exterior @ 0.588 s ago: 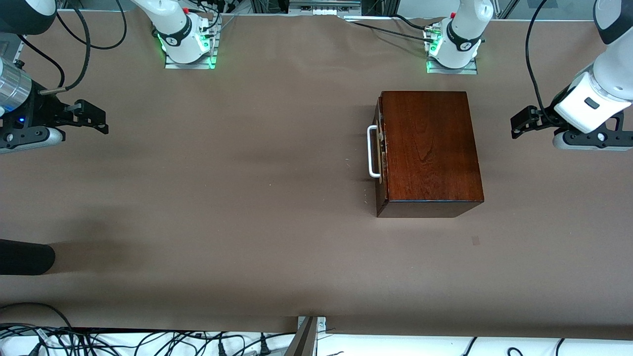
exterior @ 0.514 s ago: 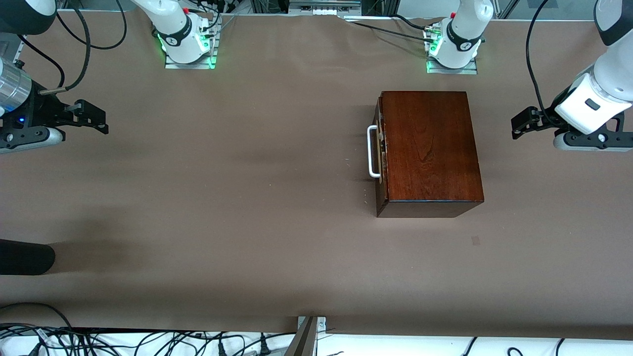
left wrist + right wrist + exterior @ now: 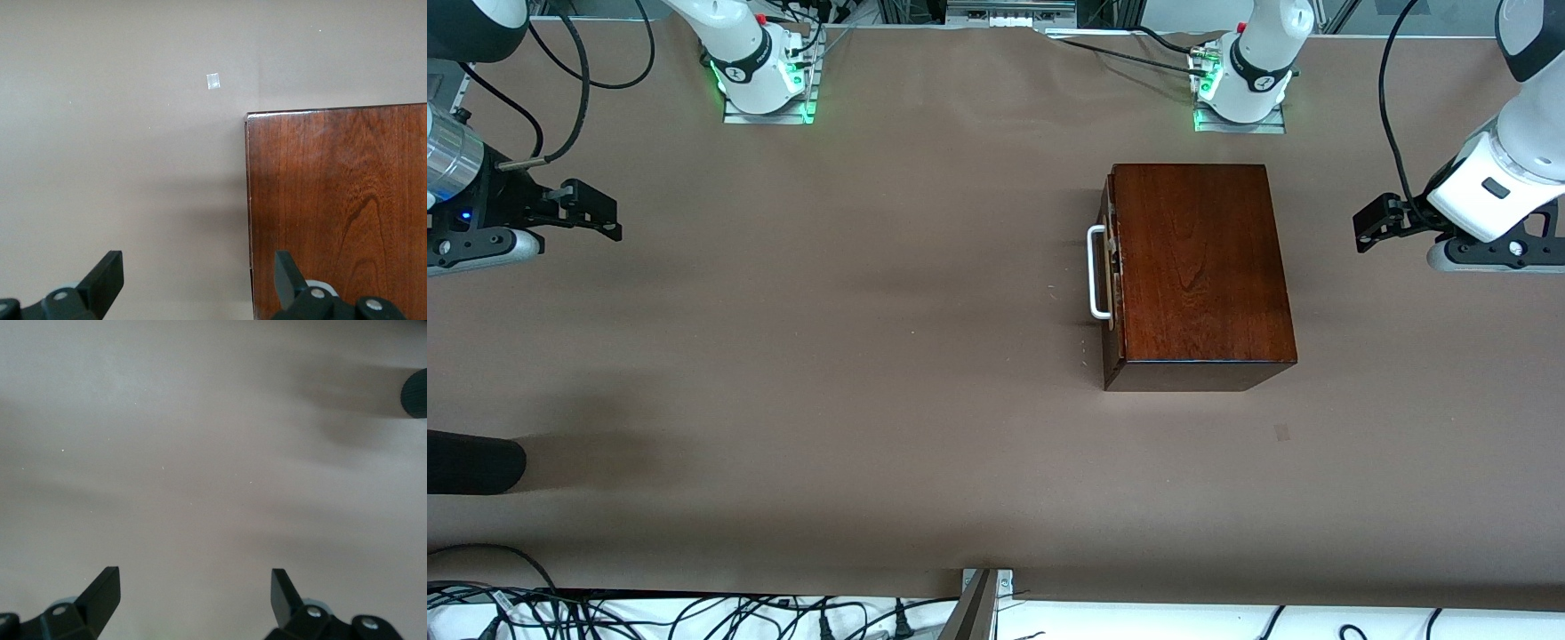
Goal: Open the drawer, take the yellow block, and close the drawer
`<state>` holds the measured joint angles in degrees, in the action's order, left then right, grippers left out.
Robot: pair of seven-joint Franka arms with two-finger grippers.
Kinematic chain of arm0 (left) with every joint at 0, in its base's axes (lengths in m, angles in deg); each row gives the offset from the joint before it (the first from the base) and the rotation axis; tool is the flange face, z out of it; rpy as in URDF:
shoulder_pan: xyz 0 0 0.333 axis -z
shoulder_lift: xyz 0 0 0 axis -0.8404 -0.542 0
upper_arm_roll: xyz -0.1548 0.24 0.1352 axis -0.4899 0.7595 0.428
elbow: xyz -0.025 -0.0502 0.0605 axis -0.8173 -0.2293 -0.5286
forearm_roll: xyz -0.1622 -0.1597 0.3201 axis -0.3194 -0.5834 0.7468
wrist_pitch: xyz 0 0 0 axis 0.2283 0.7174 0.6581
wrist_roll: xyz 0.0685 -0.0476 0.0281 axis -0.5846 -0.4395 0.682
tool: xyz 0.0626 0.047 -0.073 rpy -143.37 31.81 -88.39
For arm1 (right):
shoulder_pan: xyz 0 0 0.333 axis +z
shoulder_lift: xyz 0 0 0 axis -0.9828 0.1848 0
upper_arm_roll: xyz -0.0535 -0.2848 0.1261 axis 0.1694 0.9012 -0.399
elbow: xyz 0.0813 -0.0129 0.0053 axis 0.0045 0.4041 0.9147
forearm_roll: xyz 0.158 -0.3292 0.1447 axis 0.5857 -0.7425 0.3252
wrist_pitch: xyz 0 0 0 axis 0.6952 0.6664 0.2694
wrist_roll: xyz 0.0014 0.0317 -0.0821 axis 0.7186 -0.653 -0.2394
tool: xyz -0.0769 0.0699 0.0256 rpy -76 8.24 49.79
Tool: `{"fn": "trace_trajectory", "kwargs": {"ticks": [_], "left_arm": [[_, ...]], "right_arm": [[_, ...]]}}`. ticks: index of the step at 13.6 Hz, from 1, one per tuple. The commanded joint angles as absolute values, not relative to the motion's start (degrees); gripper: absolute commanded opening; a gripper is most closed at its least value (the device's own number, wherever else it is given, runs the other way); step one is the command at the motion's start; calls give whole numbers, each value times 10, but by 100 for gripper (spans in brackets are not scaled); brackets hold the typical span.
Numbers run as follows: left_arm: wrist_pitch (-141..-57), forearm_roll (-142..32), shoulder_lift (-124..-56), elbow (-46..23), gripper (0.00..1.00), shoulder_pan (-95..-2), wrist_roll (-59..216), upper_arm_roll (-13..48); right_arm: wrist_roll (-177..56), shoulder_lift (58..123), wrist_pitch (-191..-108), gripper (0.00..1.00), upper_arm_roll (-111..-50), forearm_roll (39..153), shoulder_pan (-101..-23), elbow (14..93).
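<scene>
The dark reddish-brown wooden box (image 3: 1196,267) stands on the table in front of the left arm's base. Its drawer (image 3: 1110,267) is pushed in, and the white bar handle (image 3: 1096,272) faces the right arm's end of the table. The yellow block is hidden. My left gripper (image 3: 1371,222) hangs open beside the box at the left arm's end of the table. In the left wrist view the left gripper (image 3: 197,270) holds nothing and one corner of the box (image 3: 340,207) shows. My right gripper (image 3: 600,213) waits open over bare table at the other end, and the right wrist view shows the right gripper (image 3: 195,585) empty.
A dark rounded object (image 3: 471,462) pokes in at the right arm's end, nearer the front camera, and shows in the right wrist view (image 3: 415,393). A small tape mark (image 3: 1282,433) lies near the box. Cables (image 3: 694,613) run along the table's front edge.
My left gripper has drifted slightly away from the box, toward its own end of the table. The right arm and the box have not moved.
</scene>
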<state>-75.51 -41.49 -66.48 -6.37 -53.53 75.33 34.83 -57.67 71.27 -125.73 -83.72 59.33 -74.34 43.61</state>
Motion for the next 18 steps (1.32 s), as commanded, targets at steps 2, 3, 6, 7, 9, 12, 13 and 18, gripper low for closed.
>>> {"fn": "trace_trajectory", "kwargs": {"ticks": [2, 3, 6, 7, 9, 12, 13, 18], "left_arm": [[-731, -406, -676, -43, 100, -532, 748, 344], [-724, -409, -676, -44, 100, -532, 748, 344], [-686, -423, -676, -44, 100, -530, 744, 315], [-686, -427, -676, -44, 100, -530, 749, 302], [-686, -428, -690, -48, 100, -525, 750, 261], [-696, -456, -730, -41, 100, -514, 791, 218], [-701, -460, -742, -40, 100, -509, 834, 204], [-708, -457, -855, 50, 100, -416, 1003, 180]], "right_arm": [[-584, 702, -1249, 100, -848, 595, -755, 438], [-584, 702, -1249, 100, -848, 595, -755, 438], [-584, 701, -1249, 100, -848, 595, -755, 437], [-584, 701, -1249, 100, -849, 595, -755, 437], [-584, 702, -1250, 100, -849, 596, -755, 437], [-585, 701, -1253, 100, -849, 596, -755, 437], [-585, 701, -1252, 100, -849, 596, -755, 437], [-585, 702, -1256, 100, -850, 598, -754, 436]]}}
